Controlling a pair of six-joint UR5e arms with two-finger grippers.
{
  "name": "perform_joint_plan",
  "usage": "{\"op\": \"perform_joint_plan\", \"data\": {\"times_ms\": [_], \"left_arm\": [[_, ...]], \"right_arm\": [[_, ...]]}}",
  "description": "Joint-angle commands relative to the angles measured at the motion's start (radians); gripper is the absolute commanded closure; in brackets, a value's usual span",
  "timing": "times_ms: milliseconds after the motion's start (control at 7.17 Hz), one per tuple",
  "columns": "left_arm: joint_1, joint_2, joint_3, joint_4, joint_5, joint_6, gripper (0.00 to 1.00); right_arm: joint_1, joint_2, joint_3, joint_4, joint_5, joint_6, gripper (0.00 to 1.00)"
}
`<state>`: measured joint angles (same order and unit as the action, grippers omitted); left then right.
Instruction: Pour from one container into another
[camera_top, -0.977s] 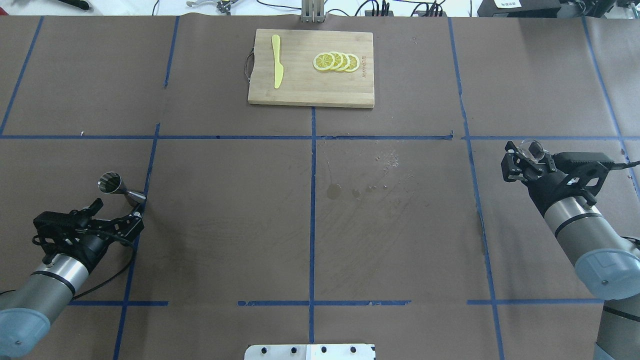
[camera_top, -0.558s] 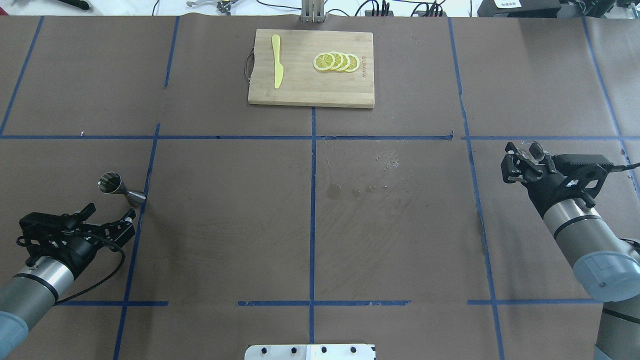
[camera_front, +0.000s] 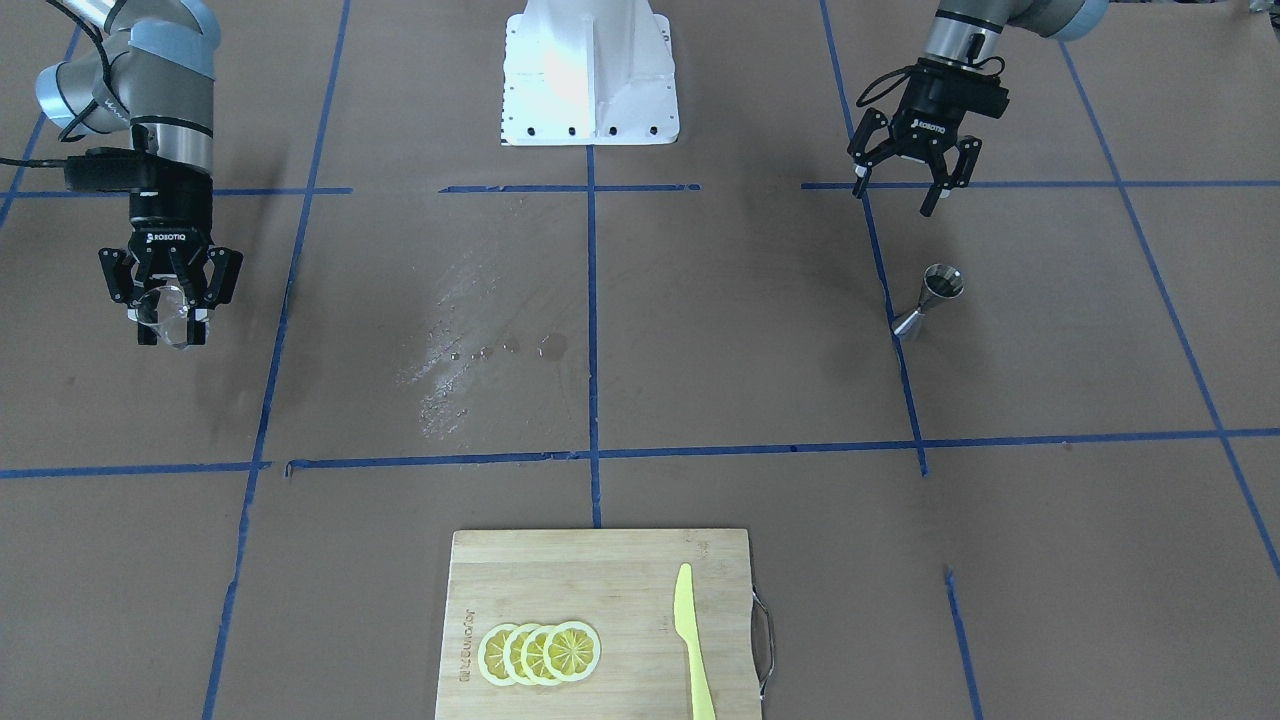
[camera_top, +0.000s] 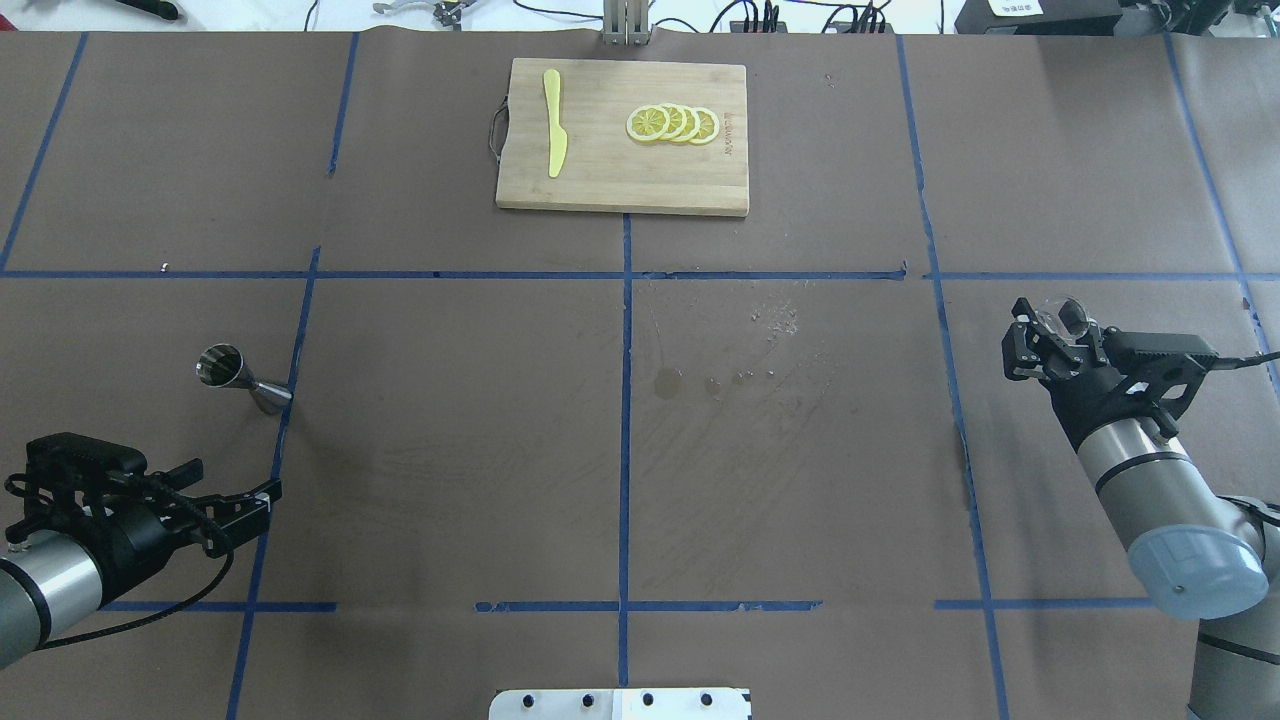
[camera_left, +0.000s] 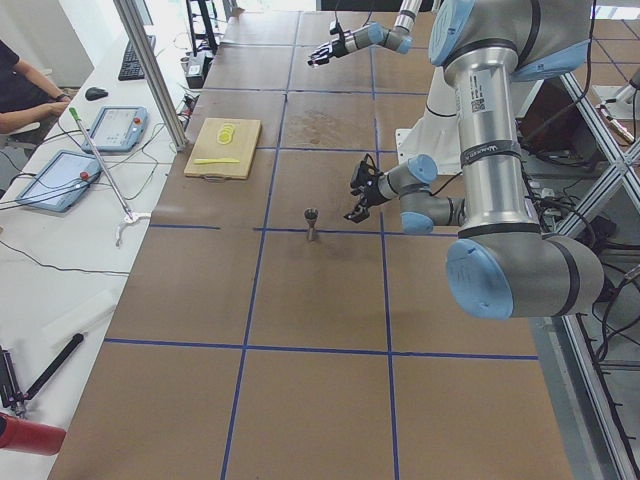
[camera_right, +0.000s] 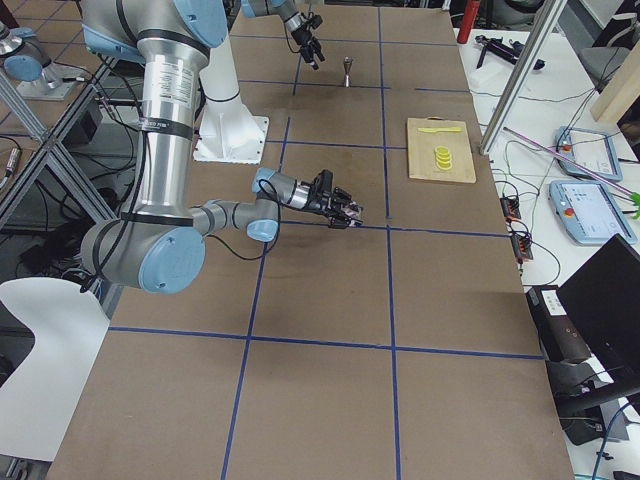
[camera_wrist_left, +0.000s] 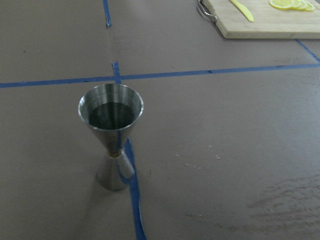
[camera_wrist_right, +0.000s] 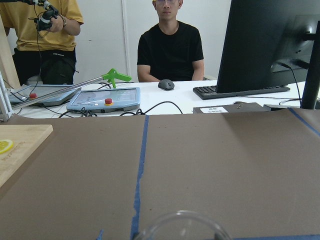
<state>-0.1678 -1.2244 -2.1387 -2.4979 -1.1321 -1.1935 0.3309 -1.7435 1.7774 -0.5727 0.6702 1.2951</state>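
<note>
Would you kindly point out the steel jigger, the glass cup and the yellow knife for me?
steel jigger (camera_wrist_left: 112, 137): left wrist view, on the outer wall of its upper cone.
glass cup (camera_front: 167, 322): front-facing view, on its clear side wall.
yellow knife (camera_top: 557, 145): overhead view, on its blade.

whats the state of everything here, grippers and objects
jigger, upright on the table, free
glass cup, gripped
right gripper, shut on glass cup
left gripper, open, empty
knife, flat on cutting board
lemon slices, overlapping on cutting board
</note>
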Motion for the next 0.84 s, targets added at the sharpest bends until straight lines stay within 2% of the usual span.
{"op": "perform_joint_plan", "data": {"times_ms": [0, 140, 419, 698], "left_arm": [[-0.069, 0.008, -0.166, 0.143, -0.174, 0.049, 0.0], [-0.147, 0.006, -0.215, 0.189, -0.26, 0.104, 0.0], [-0.214, 0.005, -0.222, 0.194, -0.291, 0.168, 0.0], [-0.233, 0.005, -0.219, 0.194, -0.314, 0.17, 0.0]], "right_arm": [[-0.07, 0.01, -0.05, 0.001, -0.072, 0.056, 1.0], [-0.105, 0.012, -0.068, 0.001, -0.075, 0.073, 1.0], [-0.159, 0.085, -0.152, 0.001, -0.119, 0.072, 1.0], [-0.161, 0.098, -0.153, 0.001, -0.118, 0.056, 1.0]]}}
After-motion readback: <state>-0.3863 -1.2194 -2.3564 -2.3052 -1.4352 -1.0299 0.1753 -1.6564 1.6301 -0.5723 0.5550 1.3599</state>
